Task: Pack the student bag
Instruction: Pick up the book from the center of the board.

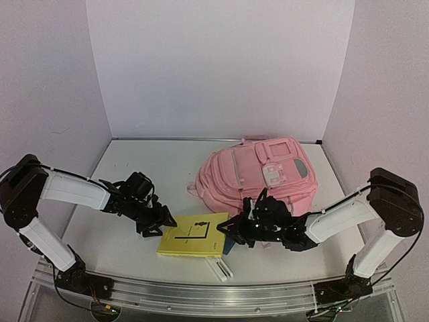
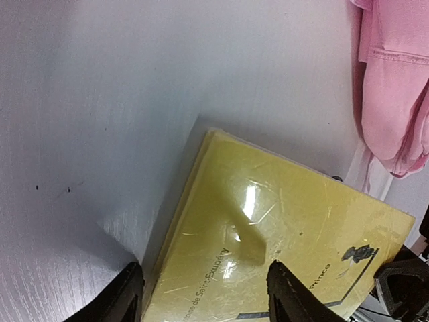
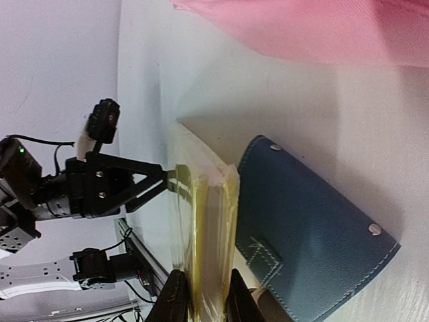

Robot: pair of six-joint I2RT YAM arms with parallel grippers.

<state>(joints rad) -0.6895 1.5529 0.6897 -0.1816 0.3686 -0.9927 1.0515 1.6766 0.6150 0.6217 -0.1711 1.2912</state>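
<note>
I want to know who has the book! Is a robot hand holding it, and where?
The right fingers pinch the book by its right edge. The left fingers stand open at its left edge, not gripping.

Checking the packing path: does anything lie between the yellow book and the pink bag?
Nothing visible: bare table separates the yellow book from the student bag. A blue pouch lies beside the book, by the right end effector.

The book [image 2: 288, 221] has black print on its glossy yellow cover. One line reads "de Saint-Exupéry". Apart from it stands the word "Prince".
</note>
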